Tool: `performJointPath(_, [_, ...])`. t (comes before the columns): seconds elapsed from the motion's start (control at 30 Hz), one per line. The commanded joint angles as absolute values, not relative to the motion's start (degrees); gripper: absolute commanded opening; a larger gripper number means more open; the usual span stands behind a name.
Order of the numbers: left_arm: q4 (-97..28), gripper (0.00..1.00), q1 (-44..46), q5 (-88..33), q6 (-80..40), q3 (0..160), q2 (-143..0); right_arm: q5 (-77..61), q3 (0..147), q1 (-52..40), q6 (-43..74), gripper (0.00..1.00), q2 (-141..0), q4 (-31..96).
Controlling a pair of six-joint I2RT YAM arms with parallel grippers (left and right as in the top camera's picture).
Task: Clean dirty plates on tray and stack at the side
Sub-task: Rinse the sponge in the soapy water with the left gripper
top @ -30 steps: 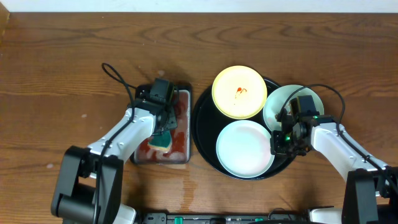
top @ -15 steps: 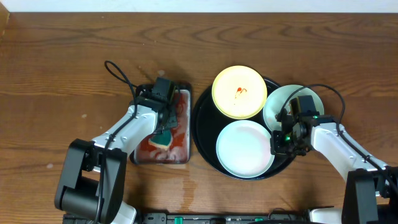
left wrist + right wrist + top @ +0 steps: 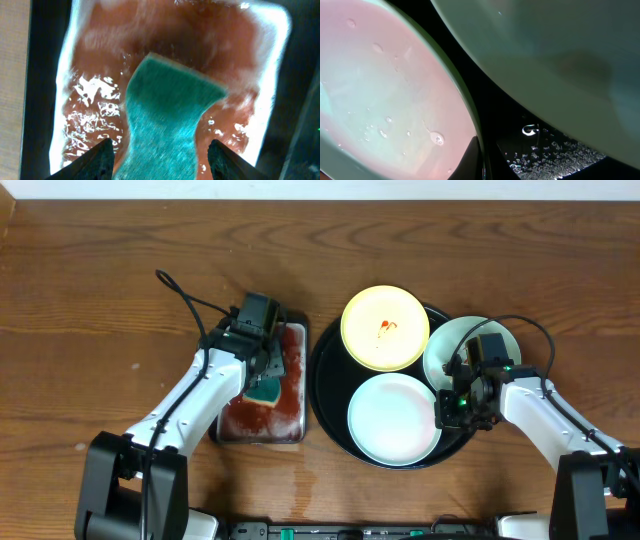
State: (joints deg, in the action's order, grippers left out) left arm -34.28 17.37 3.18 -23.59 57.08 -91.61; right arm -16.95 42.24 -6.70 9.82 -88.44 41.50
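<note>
The black tray (image 3: 325, 395) holds a pale yellow plate (image 3: 372, 345) with a red smear at the back and a mint-white plate (image 3: 393, 420) at the front. Another mint-white plate (image 3: 445, 350) leans over the tray's right rim. My right gripper (image 3: 448, 408) is shut on the front plate's right rim. In the right wrist view one finger (image 3: 480, 160) sits on that plate (image 3: 385, 75), with the other plate (image 3: 545, 50) above. My left gripper (image 3: 262, 375) is open above a teal sponge (image 3: 265, 392) in the red liquid. The sponge (image 3: 165, 115) lies below my fingers (image 3: 161, 160).
A small rectangular metal tray (image 3: 292, 425) with red liquid stands just left of the black tray; its wet floor shows in the left wrist view (image 3: 95, 55). A black cable (image 3: 185, 300) loops behind the left arm. Bare wooden table lies left and behind.
My left gripper has moved toward the far end of the metal tray, and the sponge has moved with it. The right arm and the plates have not moved.
</note>
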Motion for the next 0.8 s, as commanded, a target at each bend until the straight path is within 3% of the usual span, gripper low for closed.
performJointPath(0.0, [-36.9,0.61,17.4,3.4,-26.2,56.2,-91.7,-17.0,41.9,-7.3,9.4,0.02,-88.8,41.6])
performJointPath(0.2, [-42.9,0.64,17.4,0.4,-27.1,55.3,-91.7,-17.0,41.9,-7.3,9.4,0.12,-88.8,41.6])
performJointPath(0.33, [-44.6,0.65,17.4,0.4,-27.1,55.3,-91.7,-17.0,41.9,-7.3,9.4,0.13,-88.8,41.6])
performJointPath(0.57, [-44.6,0.66,17.4,0.4,-27.1,55.3,-91.7,-17.0,41.8,-7.3,9.4,0.01,-88.8,42.2])
performJointPath(0.77, [-44.8,0.66,17.4,0.4,-27.1,55.3,-91.7,-17.0,41.8,-7.3,9.4,0.01,-88.8,42.5])
